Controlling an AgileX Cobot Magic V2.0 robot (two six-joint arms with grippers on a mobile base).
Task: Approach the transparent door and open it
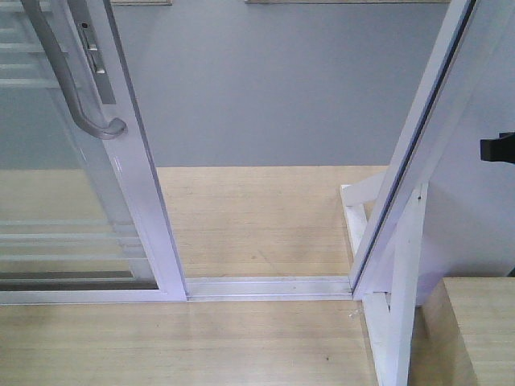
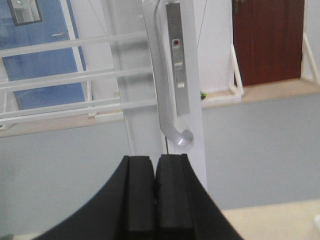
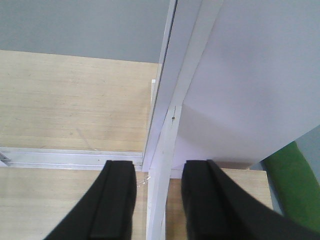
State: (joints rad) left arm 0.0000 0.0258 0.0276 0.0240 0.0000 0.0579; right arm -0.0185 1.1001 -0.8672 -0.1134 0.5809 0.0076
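Note:
The transparent door (image 1: 72,201) stands at the left of the front view, a white-framed glass panel with thin white bars. Its curved silver-grey handle (image 1: 68,76) runs down the right stile. A gap lies between that stile and the white frame post (image 1: 410,153) on the right. In the left wrist view my left gripper (image 2: 156,159) is shut with nothing in it, its tips just below and short of the handle's (image 2: 167,75) lower end. My right gripper (image 3: 158,165) is open above the floor, and a white brace (image 3: 161,200) of the frame shows through the gap between its fingers.
A metal floor track (image 1: 269,287) crosses the wooden floor between door and post. White braces (image 1: 398,322) prop the post at the lower right, beside a wooden box (image 1: 479,330). A black part (image 1: 499,147) juts in at the right edge. Grey floor lies beyond the doorway.

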